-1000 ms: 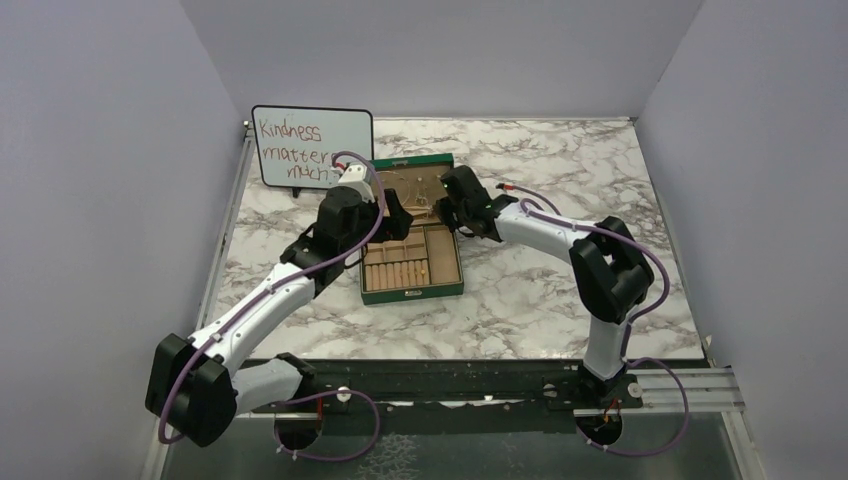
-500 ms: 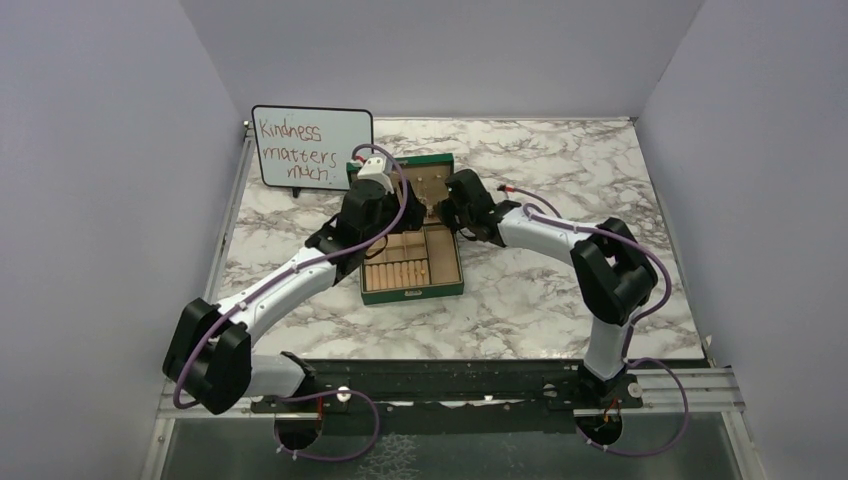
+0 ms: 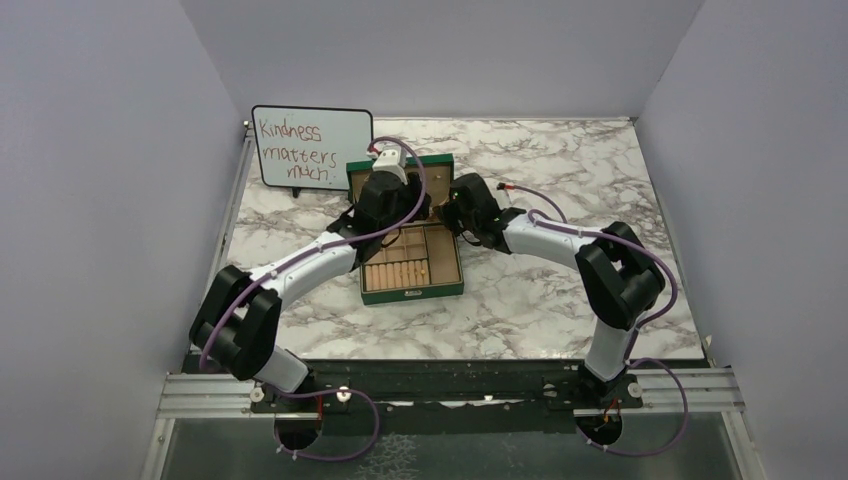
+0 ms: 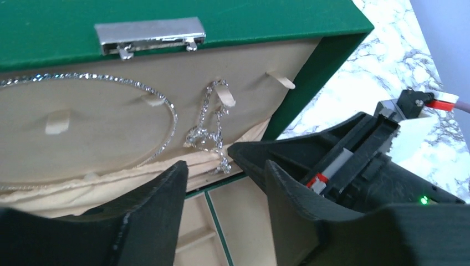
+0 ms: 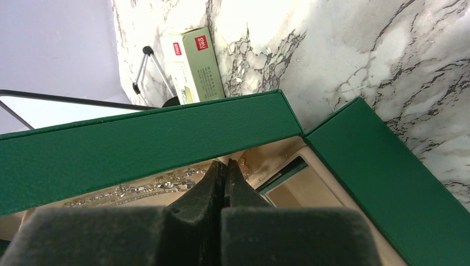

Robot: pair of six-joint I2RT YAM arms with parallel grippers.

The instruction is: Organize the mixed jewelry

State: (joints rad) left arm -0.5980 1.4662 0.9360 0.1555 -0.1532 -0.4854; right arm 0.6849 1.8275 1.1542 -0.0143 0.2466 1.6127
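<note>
The green box [image 3: 412, 291] lies open, its tan-lined lid [image 4: 221, 16] standing upright. Of the mixed jewelry, a thin sparkling silver loop [image 4: 164, 105] lies against the lid lining, and a silver chain [image 4: 210, 130] hangs from a tan hook beside it. My left gripper [image 4: 224, 166] is open just in front of the chain's lower end, over the tan compartments, with nothing between its fingers. My right gripper [image 5: 226, 162] is shut, and its tip [image 4: 239, 151] touches the lid's pocket edge by the chain [image 5: 161, 183]. Whether it pinches the chain I cannot tell.
A whiteboard [image 3: 311, 146] with red writing stands at the back left, on a small stand. A small white-and-green carton [image 5: 194, 64] lies behind the lid. A red-tipped cable [image 3: 508, 187] runs along the right arm, above the marble table [image 3: 560, 300].
My left arm has swung right and forward to the lid, and its jaws have narrowed. The right gripper stays shut at the lid, barely shifted.
</note>
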